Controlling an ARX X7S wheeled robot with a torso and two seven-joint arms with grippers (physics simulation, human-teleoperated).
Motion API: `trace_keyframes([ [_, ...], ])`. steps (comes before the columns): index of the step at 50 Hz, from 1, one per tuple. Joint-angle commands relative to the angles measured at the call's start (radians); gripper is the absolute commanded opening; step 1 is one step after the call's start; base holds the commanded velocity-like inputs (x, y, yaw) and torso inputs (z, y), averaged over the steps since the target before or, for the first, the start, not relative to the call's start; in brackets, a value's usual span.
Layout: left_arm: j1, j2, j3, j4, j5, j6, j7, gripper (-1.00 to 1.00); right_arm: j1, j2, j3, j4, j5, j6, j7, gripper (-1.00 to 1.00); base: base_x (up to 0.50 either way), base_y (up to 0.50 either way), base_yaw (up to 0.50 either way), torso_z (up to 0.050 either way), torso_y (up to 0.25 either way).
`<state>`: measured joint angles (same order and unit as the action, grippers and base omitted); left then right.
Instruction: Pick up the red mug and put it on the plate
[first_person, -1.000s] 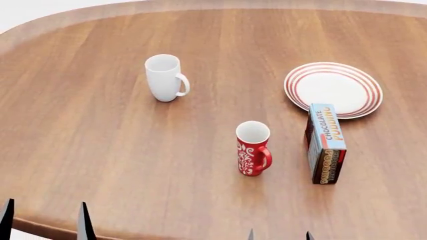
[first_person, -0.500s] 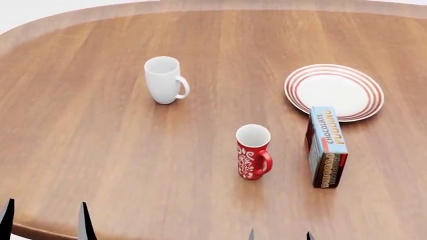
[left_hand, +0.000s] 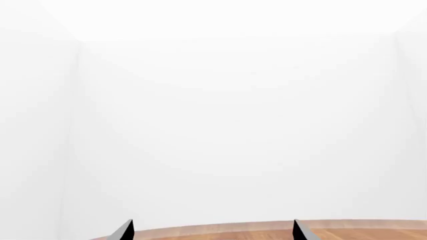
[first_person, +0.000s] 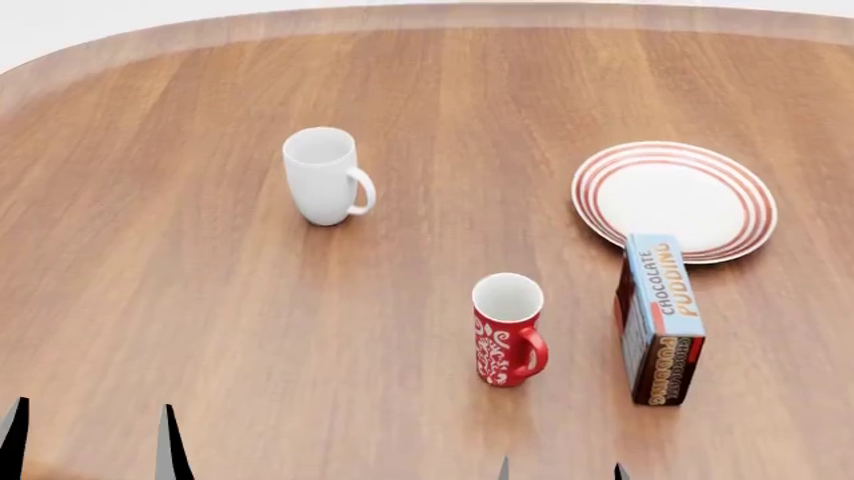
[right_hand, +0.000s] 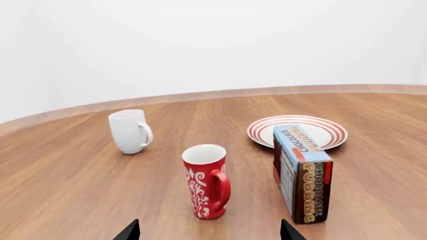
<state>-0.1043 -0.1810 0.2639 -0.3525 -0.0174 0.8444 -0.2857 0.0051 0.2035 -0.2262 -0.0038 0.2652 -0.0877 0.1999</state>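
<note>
Right gripper (right_hand: 208, 231): jaws spread, empty, low at the table's near edge, pointed at the red mug (first_person: 509, 329) (upright, handle toward the pudding box (first_person: 661, 317)). Left gripper (first_person: 90, 440): spread, empty, near edge. Plate (first_person: 675, 200): toward the right edge, behind the box. Table (first_person: 200, 300): bare wood around the mug.

Box (first_person: 662, 320) at 3 o'clock of the red mug (first_person: 509, 329) reads "CHOCOLATE PUDDING" on top and side; nothing else legible.

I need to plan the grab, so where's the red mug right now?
In the head view the red mug stands upright near the table's front, right of centre, just left of the chocolate pudding box, with the plate farther back.
</note>
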Motion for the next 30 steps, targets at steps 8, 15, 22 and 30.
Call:
trace_keyframes([
  [8,-0.002,-0.006,0.009,-0.001,0.000,0.001,-0.010,1.00,0.000,0.006,-0.008,-0.004,0.007,-0.002,0.008,1.00,0.15,0.00,0.00,0.000,0.000],
  [15,-0.002,-0.007,0.011,-0.001,0.001,0.002,-0.015,1.00,0.001,0.009,-0.010,-0.001,0.013,-0.005,0.008,1.00,0.16,0.00,0.00,0.000,0.000],
  [22,-0.003,-0.010,0.015,-0.001,0.000,0.002,-0.018,1.00,0.001,0.011,-0.012,0.001,0.015,-0.008,0.011,1.00,0.16,0.00,0.00,0.000,0.000],
  [30,-0.004,-0.012,0.019,-0.001,0.000,0.003,-0.022,1.00,0.002,0.013,-0.015,0.000,0.017,-0.008,0.015,1.00,0.16,0.00,0.00,0.000,0.000],
])
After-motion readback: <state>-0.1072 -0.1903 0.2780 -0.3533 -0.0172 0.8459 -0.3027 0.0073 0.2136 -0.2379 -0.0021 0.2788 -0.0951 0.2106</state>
